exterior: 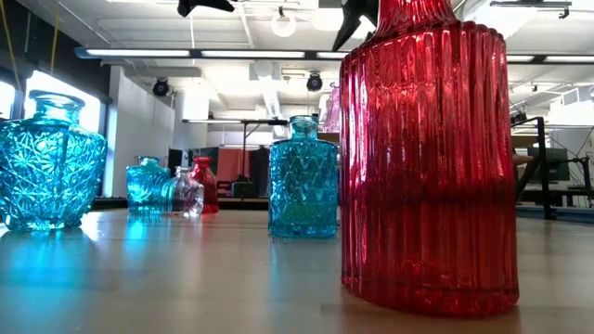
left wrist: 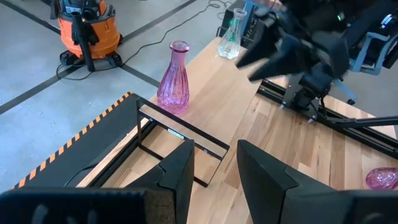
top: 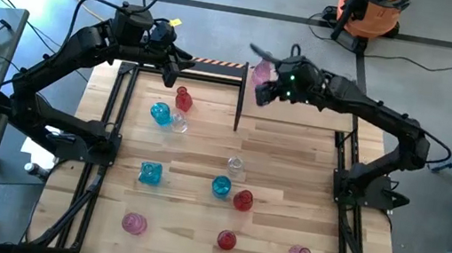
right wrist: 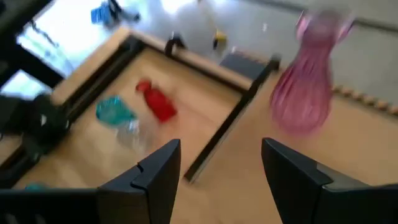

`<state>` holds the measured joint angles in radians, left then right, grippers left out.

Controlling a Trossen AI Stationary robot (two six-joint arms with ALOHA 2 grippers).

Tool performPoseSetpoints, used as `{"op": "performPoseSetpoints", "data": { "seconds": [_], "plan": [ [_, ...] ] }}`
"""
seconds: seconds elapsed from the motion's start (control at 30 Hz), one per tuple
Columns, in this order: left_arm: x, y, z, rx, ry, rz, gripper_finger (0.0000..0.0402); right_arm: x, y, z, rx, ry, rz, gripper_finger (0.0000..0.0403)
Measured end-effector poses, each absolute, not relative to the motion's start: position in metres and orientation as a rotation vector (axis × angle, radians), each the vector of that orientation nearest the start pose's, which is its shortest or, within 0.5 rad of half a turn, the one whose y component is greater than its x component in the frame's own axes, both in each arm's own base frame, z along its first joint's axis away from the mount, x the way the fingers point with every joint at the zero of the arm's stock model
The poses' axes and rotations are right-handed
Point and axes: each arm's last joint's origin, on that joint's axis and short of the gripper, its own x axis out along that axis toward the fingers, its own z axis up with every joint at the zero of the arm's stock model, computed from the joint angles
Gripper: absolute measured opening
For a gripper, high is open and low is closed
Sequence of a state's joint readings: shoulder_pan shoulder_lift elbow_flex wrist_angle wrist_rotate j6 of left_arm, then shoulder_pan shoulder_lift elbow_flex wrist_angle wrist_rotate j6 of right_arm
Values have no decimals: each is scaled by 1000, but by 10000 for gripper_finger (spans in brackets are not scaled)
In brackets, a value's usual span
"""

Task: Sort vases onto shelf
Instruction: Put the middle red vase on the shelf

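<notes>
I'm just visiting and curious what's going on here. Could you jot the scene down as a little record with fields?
Setting: wooden table, two dark robot arms
Shelf: pale board at the far edge; a tall pink vase stands on it
Right gripper: open, beside the pink vase, empty
Left gripper: open, above the far left of the table, empty
Elsewhere on the table: red, turquoise, pink and clear vases, scattered

No text, label, brand, number or sign can be read in any view. Only an unlettered orange-and-black hazard stripe (left wrist: 81, 134) is seen, running along the far edge of the bench (left wrist: 298, 155) beside the shelf (left wrist: 180, 134). Nothing is printed on the vases, and the orange vacuum (left wrist: 87, 31) on the floor bears no legible marking.
</notes>
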<state>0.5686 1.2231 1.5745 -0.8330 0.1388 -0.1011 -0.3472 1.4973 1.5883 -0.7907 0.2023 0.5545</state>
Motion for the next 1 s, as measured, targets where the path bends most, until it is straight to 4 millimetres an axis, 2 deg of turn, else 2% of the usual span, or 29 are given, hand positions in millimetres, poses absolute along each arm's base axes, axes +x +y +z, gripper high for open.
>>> {"op": "performPoseSetpoints", "data": {
  "seconds": [0.17, 0.37, 0.57, 0.83, 1.0],
  "plan": [
    [192, 118, 448, -269, 434, 445, 113, 293, -90, 379, 642, 644, -677, 204],
    [192, 118, 448, -397, 405, 475, 113, 293, -59, 372, 710, 759, -627, 204],
    [192, 118, 448, -440, 395, 484, 113, 293, -27, 369, 743, 829, -584, 204],
    [193, 118, 449, -438, 373, 483, 113, 295, 9, 366, 756, 876, -519, 204],
    [193, 118, 450, -437, 371, 483, 113, 303, 27, 354, 694, 928, -511, 204]
  ]
}}
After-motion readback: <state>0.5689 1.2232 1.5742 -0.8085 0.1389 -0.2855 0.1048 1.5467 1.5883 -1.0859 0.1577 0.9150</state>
